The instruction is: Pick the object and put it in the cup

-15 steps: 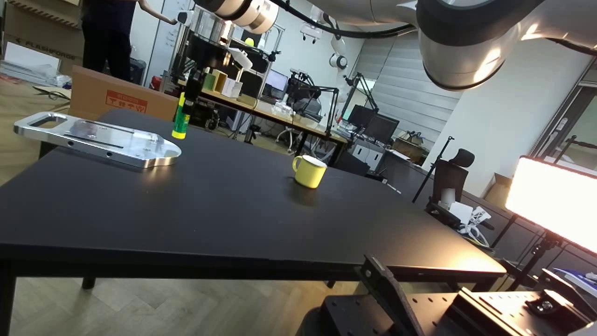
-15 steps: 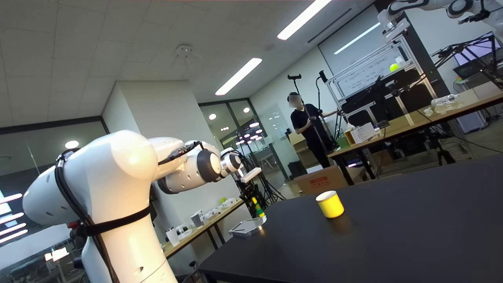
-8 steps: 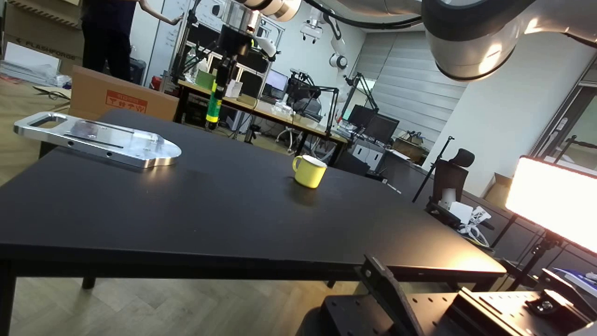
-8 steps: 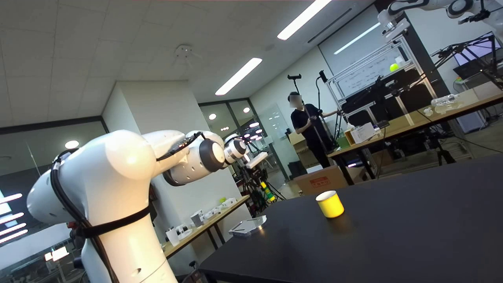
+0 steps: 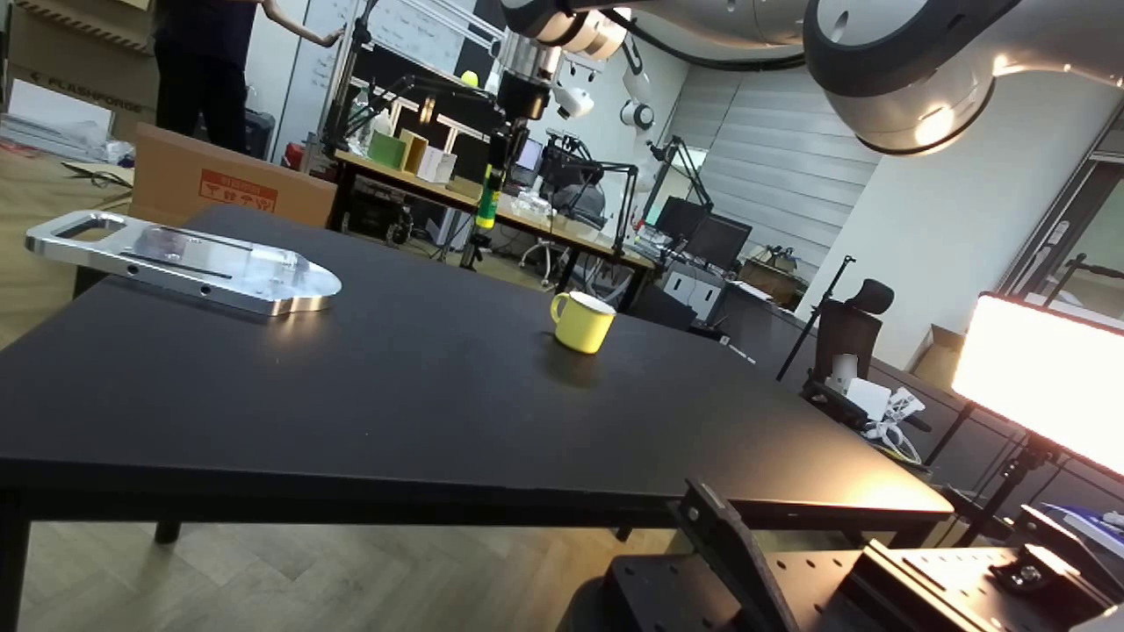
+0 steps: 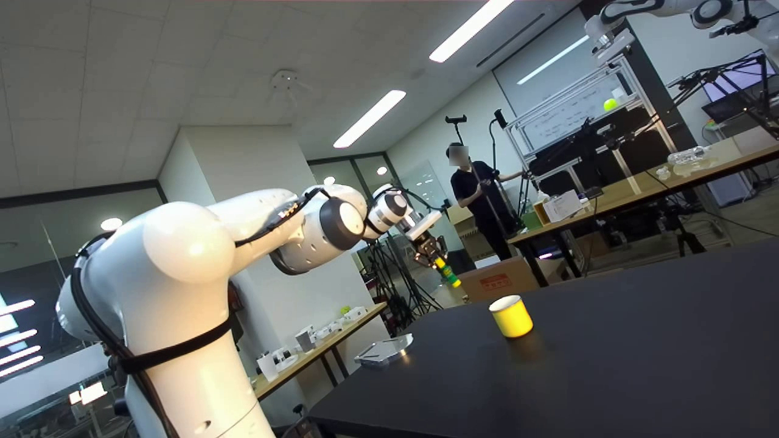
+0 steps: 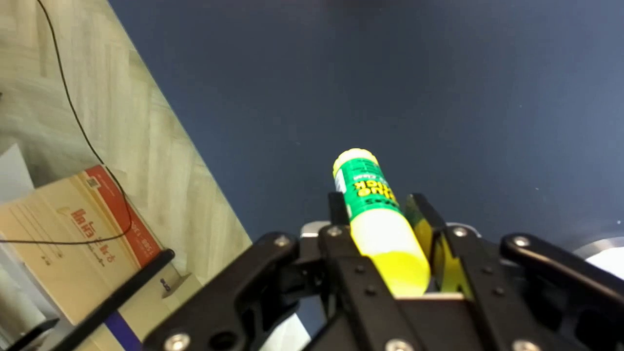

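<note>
The object is a glue stick with a yellow upper part and a green lower part. It shows in both exterior views (image 5: pixel 488 207) (image 6: pixel 448 273) and in the wrist view (image 7: pixel 387 234). My gripper (image 7: pixel 378 202) is shut on it, with the yellow part between the fingers and the green end sticking out. In an exterior view my gripper (image 6: pixel 433 258) holds it tilted in the air, its lower end pointing toward the cup. The squat yellow cup (image 5: pixel 584 325) stands upright on the table, also in an exterior view (image 6: pixel 513 317). The stick is above and to one side of it. The cup is outside the wrist view.
A flat silver tray (image 5: pixel 189 263) lies at the table's end, also in an exterior view (image 6: pixel 383 351). The black table (image 5: pixel 395 395) has its edge in the wrist view. A cardboard box (image 5: pixel 233 184) stands on the floor beyond. A person (image 6: pixel 481 201) stands in the background.
My gripper has carried the glue stick up and away from near the silver tray, toward the cup's side. The stick has become more tilted in an exterior view. Cup and tray have not moved.
</note>
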Robot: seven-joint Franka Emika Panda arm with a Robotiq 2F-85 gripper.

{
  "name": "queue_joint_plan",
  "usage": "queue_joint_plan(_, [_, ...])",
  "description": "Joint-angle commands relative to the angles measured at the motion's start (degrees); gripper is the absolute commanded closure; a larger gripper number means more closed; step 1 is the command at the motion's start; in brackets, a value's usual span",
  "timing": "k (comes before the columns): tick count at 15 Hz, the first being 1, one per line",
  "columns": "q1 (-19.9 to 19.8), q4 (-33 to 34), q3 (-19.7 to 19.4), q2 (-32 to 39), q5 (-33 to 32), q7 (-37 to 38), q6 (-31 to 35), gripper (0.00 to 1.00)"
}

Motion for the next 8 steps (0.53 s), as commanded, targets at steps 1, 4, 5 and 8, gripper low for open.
queue_joint_plan(1, [-2.28,-1.87,-0.97,-2.66,-0.06,5.04,-3.85,0.91])
queue_joint_plan(4, [-3.61,-0.05,-0.65,-1.94,0.37,6.18,-7.45,0.91])
queue_joint_plan(5, [-3.90,-0.05,-0.46,-2.02,0.56,6.57,-8.50,0.91])
queue_joint_plan(8, [-4.39,-0.05,-0.35,-2.11,1.15,8.09,-11.46,0.91])
